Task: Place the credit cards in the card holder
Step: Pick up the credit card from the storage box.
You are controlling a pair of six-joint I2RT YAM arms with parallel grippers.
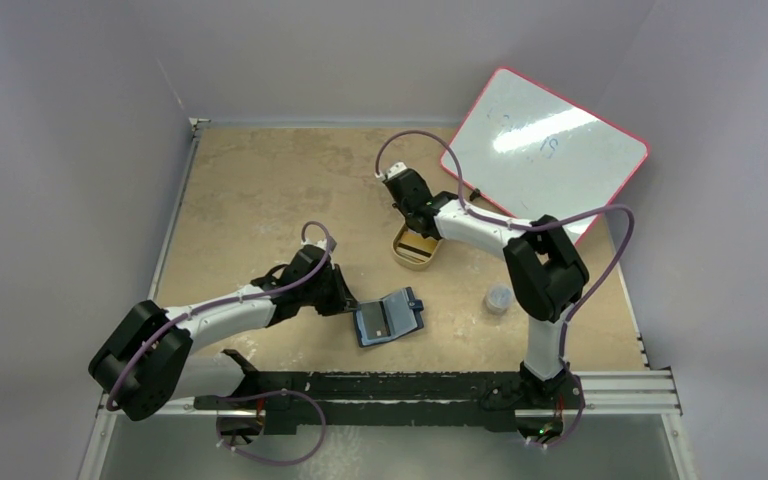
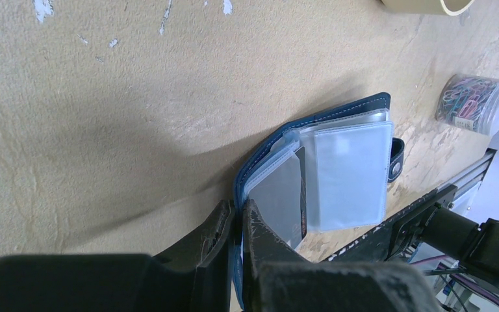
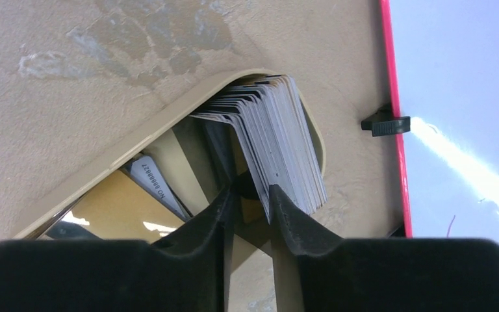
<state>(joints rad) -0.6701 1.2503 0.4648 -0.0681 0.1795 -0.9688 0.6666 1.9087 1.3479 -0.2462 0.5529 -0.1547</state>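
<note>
While the left gripper (image 2: 238,227) pinches the open card holder (image 2: 354,175) at lower centre, the right gripper (image 3: 252,205), jaws narrow in the tan tray (image 3: 114,159) mid-frame, could lift the stacked credit cards (image 3: 286,136); I cannot tell if it grips any.

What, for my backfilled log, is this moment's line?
left hand: shut on card holder | right hand: closing, in tray at credit cards

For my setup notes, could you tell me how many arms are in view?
2: left arm, whose fingers pinch the wallet; right arm, whose fingers sit in the tray by the cards.
</note>
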